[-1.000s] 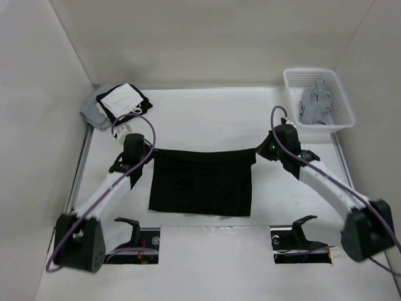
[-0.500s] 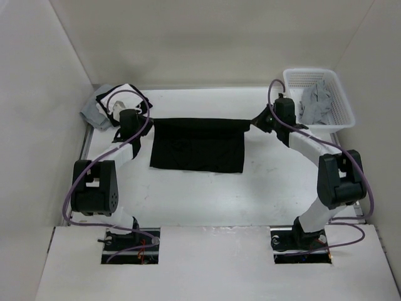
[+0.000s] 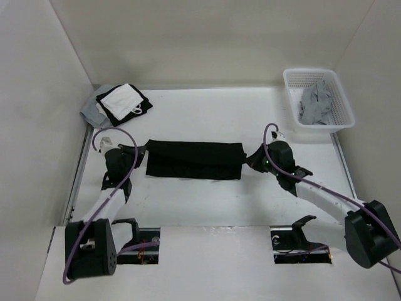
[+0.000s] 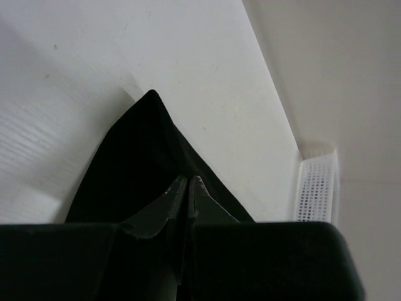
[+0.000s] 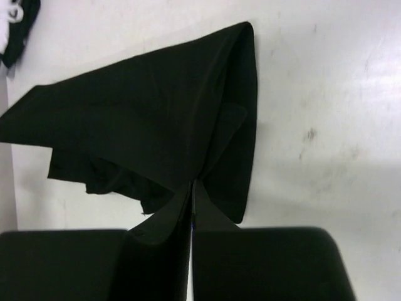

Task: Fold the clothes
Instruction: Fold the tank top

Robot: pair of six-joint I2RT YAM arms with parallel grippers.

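The clothes [image 3: 193,160] are one black garment, doubled into a wide low band across the middle of the table. My left gripper [image 3: 139,153] is shut on its left end, and the wrist view shows the fabric [image 4: 135,169] running out from between the closed fingertips [image 4: 188,182]. My right gripper [image 3: 249,157] is shut on the right end. In the right wrist view the folded black cloth [image 5: 156,106] spreads from the pinched tips [image 5: 192,185], with a lower layer's ragged edge hanging below it.
A pile of grey, white and black clothes [image 3: 118,103] lies at the back left corner. A white perforated basket [image 3: 318,100] with a grey garment inside stands at the back right. The table's raised left rail [image 3: 80,166] runs close beside the left arm.
Both grippers carried the garment's top edge to the back of the table, then toward me, doubling the cloth into a narrow band. The right arm now reaches slightly lower and nearer the front.
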